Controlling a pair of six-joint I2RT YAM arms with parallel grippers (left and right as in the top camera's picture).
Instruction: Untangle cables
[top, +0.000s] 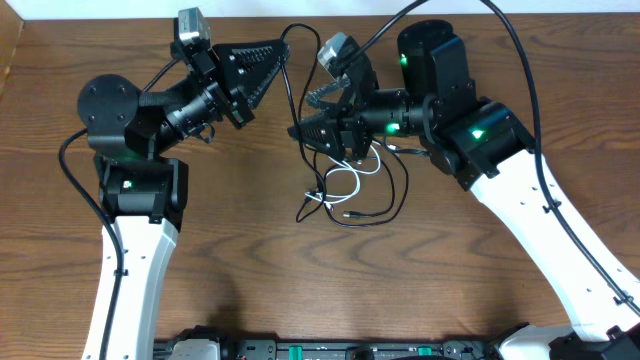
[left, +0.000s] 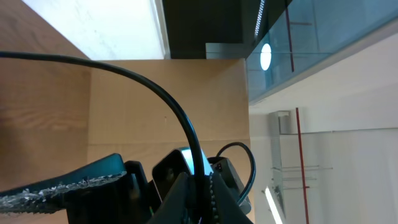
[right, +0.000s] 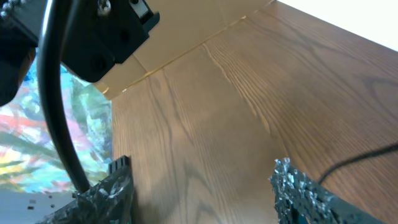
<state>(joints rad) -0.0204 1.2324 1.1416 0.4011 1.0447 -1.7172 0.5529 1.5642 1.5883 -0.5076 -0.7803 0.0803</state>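
Note:
The black cable (top: 290, 95) runs from my left gripper (top: 278, 52) down the table to a tangle with the white cable (top: 345, 182). In the left wrist view the left gripper (left: 202, 190) is shut on the black cable (left: 180, 121), which arcs away up and to the left. My right gripper (top: 306, 116) hovers high above the table, beyond the tangle, pointing left. Its fingers (right: 102, 196) stand apart in the right wrist view with only bare wood between them. The black cable (right: 56, 106) passes close by the left finger there, outside the gap.
A loop of the black cable (top: 395, 195) lies right of the tangle, with a plug end (top: 350, 214) at the front. A thin dark cord (right: 360, 158) crosses the wood at the right. The table's far edge (top: 300, 22) is near the left gripper.

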